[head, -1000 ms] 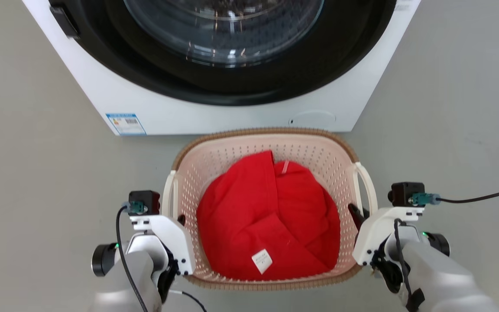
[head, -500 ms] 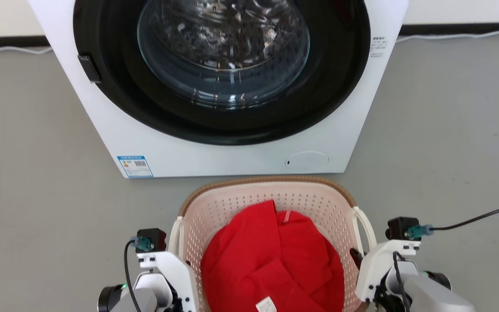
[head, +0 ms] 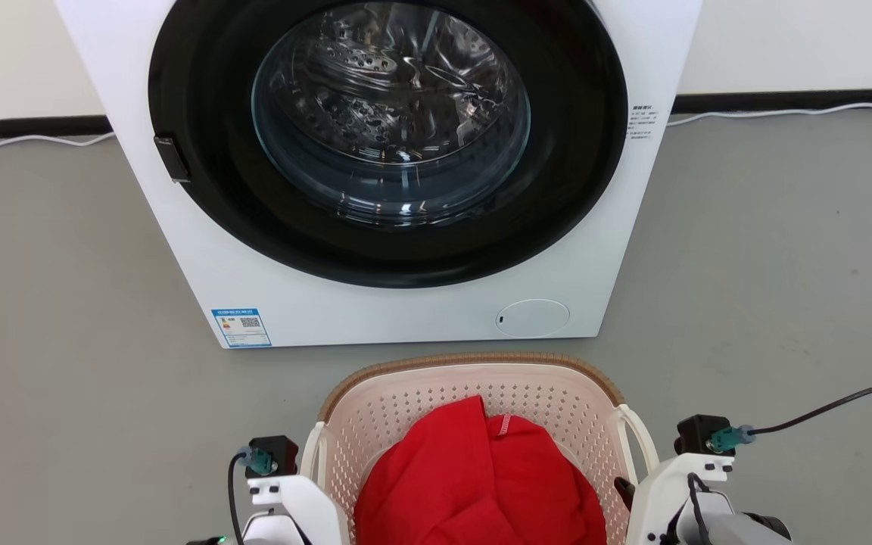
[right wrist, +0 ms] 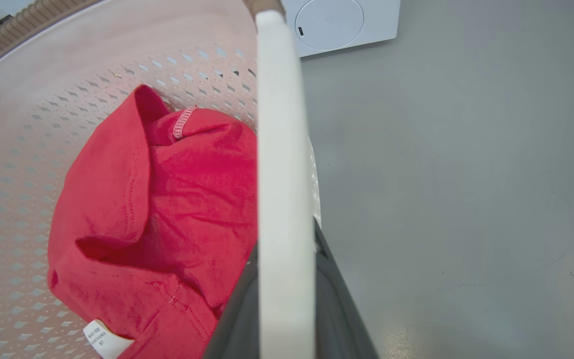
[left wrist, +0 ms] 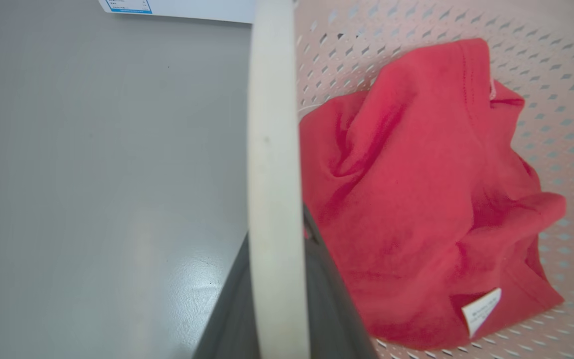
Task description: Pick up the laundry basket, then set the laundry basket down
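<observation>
The left tool (left wrist: pixel 277 239) is clenched on the left loop handle (left wrist: pixel 272 149) of the laundry basket (head: pixel 474 363), a dark finger on either side of the white bar. The basket sits between the two arms, just in front of the washing machine (head: pixel 375 303), with a red garment (head: pixel 481 484) heaped inside. To the right, the right tool (right wrist: pixel 284 239) grips the right loop handle (right wrist: pixel 282 149) in the same way.

I cannot tell whether the basket's base is clear of the floor (head: pixel 65 341), so I take this for the lift or the carry. To do it well, both arms should rise together and level, so the basket does not tip and slide the garment to one side. The far rim should also stay off the washer's front.

The head view gives the whole layout, with the glass door and the blue sticker (head: pixel 241 327), but it cuts off the near half of the basket and hides the left tool's fingers. The wrist views show the grips themselves. The left one also shows the garment's white label (left wrist: pixel 481 309), and the right one shows the washer's round hatch (right wrist: pixel 329 22).
</observation>
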Tool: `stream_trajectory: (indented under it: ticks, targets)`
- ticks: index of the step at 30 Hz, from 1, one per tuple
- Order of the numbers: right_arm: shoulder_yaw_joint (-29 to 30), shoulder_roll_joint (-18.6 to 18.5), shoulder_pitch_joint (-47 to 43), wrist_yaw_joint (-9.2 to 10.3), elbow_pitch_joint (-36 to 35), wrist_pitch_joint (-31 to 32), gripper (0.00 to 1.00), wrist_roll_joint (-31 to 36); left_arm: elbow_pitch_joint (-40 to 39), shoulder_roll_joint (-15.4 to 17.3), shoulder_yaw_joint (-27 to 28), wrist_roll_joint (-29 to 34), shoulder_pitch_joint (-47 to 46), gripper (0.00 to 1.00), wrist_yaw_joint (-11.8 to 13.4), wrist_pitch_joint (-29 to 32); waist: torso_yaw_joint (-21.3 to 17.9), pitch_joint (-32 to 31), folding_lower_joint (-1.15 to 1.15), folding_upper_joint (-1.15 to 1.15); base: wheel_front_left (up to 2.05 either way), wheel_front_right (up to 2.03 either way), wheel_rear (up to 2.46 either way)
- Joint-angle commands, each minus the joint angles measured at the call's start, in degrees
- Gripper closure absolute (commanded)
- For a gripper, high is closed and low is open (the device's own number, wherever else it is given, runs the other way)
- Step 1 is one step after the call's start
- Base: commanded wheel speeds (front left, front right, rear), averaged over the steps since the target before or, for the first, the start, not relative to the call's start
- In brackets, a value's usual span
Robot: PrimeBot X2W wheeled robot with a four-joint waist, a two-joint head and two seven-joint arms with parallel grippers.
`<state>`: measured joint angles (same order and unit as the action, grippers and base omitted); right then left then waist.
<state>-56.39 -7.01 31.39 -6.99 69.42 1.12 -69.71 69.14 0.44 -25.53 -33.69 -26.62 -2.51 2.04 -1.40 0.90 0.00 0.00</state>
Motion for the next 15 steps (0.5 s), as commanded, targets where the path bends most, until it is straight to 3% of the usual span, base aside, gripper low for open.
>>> stream_trajectory:
  ticks: [1,15]
  targets:
    - [-0.59,-0.99,-0.21,-0.50,-0.45,-0.07,1.00,-0.50,-1.29,2.43,1.11,-0.52,-0.24,1.00,0.18,-0.16,0.00,-0.37,0.00,0.00,0.00,0.00,0.00]
    - [-0.99,-1.27,-0.45,-0.50,-0.70,-0.49,1.00,-0.56,-3.46,2.53,0.45,-1.55,1.23,1.00,1.13,0.70,0.17,-0.98,0.00,0.00,0.00,0.00,0.00]
